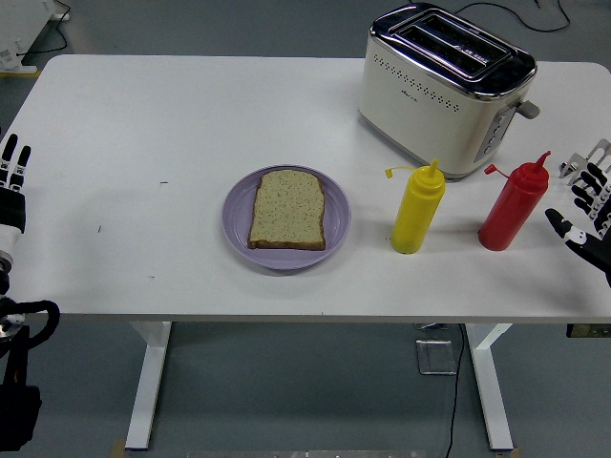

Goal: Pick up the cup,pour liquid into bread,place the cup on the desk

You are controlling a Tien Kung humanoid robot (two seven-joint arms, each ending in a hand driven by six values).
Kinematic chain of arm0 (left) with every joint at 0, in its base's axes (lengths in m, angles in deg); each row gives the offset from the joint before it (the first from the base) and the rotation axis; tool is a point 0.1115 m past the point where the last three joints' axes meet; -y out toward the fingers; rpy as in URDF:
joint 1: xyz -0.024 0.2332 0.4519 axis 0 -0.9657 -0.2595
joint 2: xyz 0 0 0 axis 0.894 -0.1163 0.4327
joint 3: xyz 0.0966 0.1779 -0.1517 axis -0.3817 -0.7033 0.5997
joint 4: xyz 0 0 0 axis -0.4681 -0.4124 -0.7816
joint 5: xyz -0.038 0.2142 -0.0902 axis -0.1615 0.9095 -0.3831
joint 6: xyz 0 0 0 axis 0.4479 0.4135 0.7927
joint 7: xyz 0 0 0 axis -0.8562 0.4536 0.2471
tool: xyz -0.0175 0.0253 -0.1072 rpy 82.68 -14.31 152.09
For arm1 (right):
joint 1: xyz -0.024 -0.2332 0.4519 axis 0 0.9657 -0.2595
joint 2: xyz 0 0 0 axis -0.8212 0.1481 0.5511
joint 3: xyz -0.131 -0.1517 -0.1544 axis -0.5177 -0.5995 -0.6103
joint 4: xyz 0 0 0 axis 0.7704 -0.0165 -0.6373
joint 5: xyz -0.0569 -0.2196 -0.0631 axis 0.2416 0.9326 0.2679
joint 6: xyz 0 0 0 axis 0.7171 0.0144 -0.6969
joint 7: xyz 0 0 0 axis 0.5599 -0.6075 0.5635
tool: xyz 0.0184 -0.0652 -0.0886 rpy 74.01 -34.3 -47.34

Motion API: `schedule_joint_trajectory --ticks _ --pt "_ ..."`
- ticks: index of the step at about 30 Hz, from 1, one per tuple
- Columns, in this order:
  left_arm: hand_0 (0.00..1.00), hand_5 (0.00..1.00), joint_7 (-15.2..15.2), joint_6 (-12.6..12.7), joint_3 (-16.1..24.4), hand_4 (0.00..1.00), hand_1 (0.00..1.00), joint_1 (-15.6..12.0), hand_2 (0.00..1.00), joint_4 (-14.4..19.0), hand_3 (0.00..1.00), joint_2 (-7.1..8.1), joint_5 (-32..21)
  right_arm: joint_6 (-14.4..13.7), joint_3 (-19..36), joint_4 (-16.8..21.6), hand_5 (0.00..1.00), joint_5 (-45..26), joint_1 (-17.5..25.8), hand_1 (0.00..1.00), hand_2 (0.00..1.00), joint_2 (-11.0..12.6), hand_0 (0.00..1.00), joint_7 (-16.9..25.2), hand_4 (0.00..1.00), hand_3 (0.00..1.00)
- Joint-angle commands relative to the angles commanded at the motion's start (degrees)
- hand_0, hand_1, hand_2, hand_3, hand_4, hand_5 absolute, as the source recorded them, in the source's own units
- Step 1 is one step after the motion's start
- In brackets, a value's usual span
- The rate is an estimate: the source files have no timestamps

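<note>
A slice of bread lies on a purple plate near the table's middle. To its right stands a yellow squeeze bottle, and further right a red squeeze bottle, both upright with caps flipped aside. The red bottle is the cup. My right hand hovers at the right edge, just right of the red bottle, fingers spread and holding nothing. My left hand stays at the far left edge, fingers straight and empty.
A cream and chrome toaster stands at the back right, behind the two bottles. The white table ends close below the plate. A cable runs on the floor beyond the far edge.
</note>
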Motion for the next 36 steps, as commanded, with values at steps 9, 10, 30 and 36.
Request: schedule_joint_trajectory --ticks 9,10,30,36 --pt "0.782 0.998 -0.01 -0.02 0.31 0.563 0.737 0.04 0.737 0.09 0.684 0.00 0.07 0.28 -3.66 -1.65 0.272 0.02 -3.43 0.921 0.981 -1.19 0.970 -0.32 0.893 0.998" --pt "0.782 0.998 -0.01 -0.04 0.31 0.563 0.737 0.10 0.737 0.10 0.684 0.00 0.08 0.43 -4.20 -1.75 0.272 -0.06 -3.81 0.921 0.981 -1.37 0.970 -0.37 0.893 0.998" --pt "0.782 0.998 -0.04 -0.01 0.87 0.560 0.737 0.20 0.735 0.10 0.685 0.00 0.19 -5.06 -11.66 -7.23 0.261 -4.33 -10.82 0.867 0.900 -3.17 0.906 0.12 0.885 0.984" --pt "0.782 0.998 -0.05 0.00 0.96 0.560 0.737 0.22 0.735 0.03 0.684 0.00 0.21 -7.36 -13.81 -8.84 0.246 -6.09 -12.48 0.776 0.773 -3.16 0.805 0.75 0.872 0.911"
